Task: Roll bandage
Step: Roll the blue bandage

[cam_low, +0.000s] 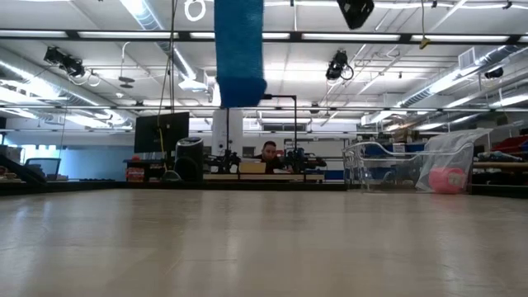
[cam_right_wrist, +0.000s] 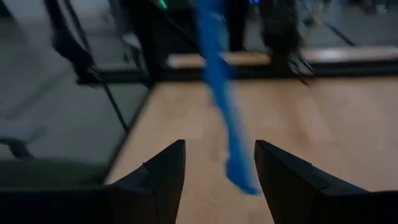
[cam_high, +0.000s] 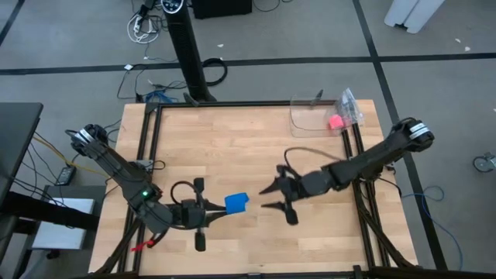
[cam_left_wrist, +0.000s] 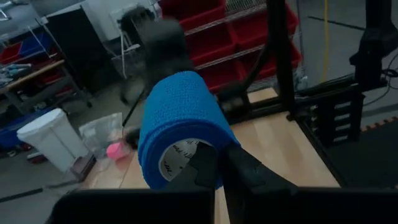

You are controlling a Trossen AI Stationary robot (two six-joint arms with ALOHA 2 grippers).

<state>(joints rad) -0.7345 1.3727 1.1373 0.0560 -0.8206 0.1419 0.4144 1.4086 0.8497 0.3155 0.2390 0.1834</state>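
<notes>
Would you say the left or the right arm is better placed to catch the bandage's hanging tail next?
Probably the right: the right gripper is open with the bandage tail hanging just ahead of its fingers, while the left gripper is shut on the coil.

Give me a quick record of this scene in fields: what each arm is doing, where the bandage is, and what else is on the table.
left gripper: shut on the bandage, holding the coil above the table
bandage tail: hangs loose
right gripper: fingers open, empty, facing the bandage
clear container: far right corner of the table
pink ball: beside the container
</notes>
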